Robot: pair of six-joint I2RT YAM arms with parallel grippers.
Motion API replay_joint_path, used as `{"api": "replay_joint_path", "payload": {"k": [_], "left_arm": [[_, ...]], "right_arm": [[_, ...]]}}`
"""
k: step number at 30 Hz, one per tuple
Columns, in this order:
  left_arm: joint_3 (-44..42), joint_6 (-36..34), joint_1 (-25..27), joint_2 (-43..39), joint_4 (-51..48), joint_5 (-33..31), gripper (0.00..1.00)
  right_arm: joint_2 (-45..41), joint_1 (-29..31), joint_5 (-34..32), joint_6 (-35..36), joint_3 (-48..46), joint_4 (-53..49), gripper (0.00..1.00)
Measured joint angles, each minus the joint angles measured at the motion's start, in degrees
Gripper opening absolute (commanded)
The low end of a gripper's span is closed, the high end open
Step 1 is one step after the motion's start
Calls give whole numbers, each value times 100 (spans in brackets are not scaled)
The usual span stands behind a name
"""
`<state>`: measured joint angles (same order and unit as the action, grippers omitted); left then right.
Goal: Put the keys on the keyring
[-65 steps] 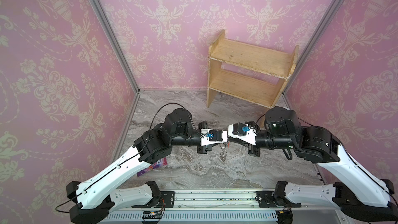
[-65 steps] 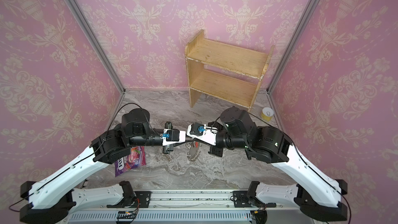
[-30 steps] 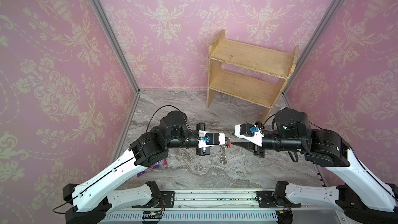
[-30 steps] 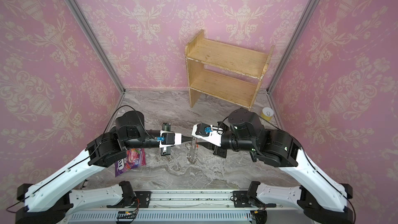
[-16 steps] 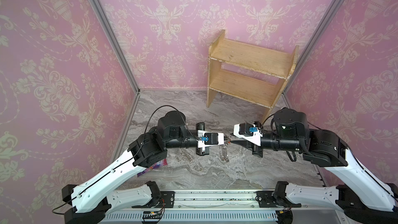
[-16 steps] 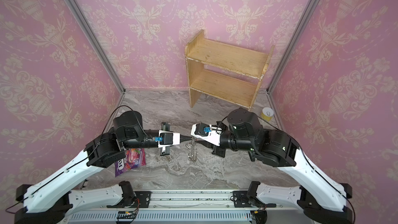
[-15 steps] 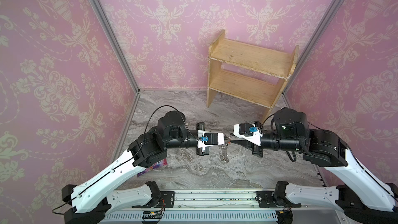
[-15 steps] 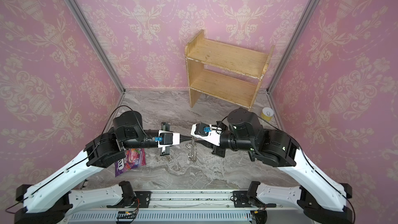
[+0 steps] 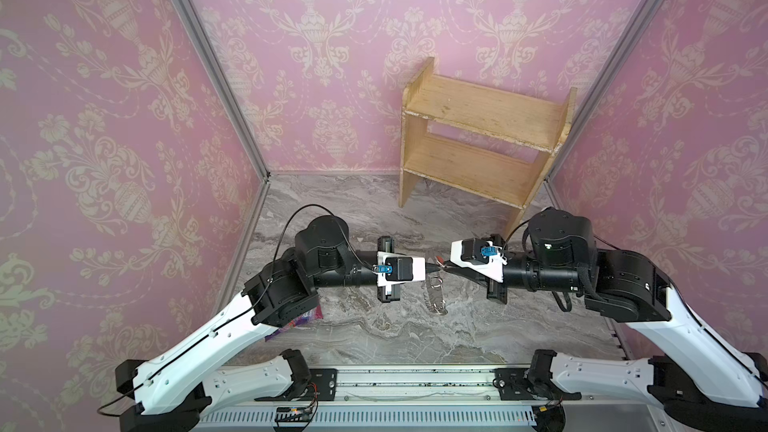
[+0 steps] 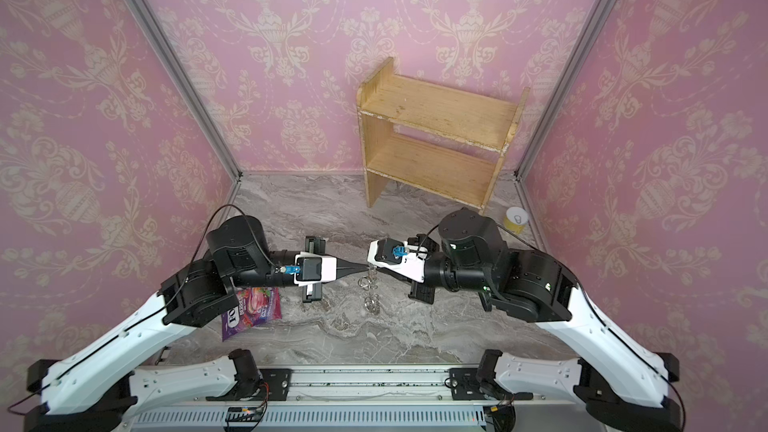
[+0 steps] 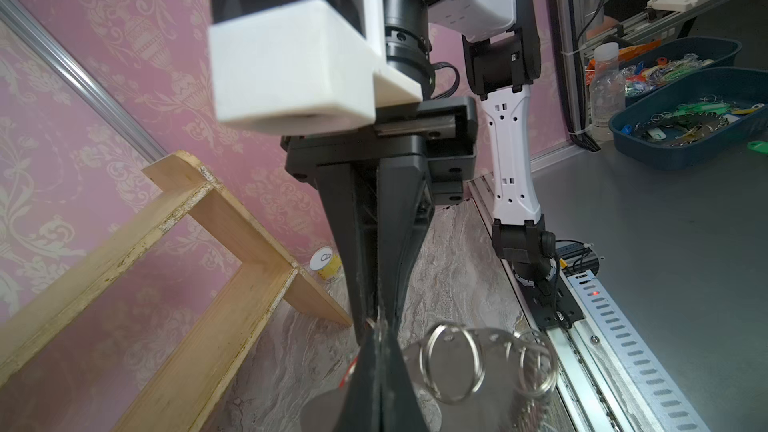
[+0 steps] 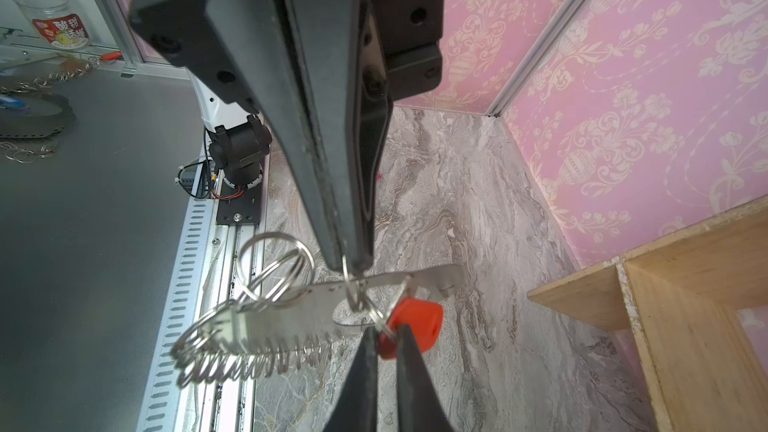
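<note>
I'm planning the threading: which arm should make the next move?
Left, probably: the left gripper is shut on the keyring, while the right gripper pinches the red key tag, steadying it.

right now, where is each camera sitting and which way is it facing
Top views: overhead, facing down at table and shelf; left arm, right arm show.
Left wrist: on left arm, facing right gripper; own fingers show.
Right wrist: on right arm, facing left gripper; own fingers grip the red key.
All share the keyring.
</note>
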<state>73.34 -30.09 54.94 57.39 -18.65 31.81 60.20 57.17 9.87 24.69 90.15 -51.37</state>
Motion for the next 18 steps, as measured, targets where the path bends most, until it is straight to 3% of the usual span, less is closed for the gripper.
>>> {"api": "replay_joint_path", "payload": {"k": [10,18], "left_arm": [[-1335,1088,-341,-240,2321,623,0],[-1631,1652,-490,-63,3792,1128,0]], "right_arm": [[-280,26,-26,68,0,-46,30],[-549,26,-24,81,-2,-9,30]]}}
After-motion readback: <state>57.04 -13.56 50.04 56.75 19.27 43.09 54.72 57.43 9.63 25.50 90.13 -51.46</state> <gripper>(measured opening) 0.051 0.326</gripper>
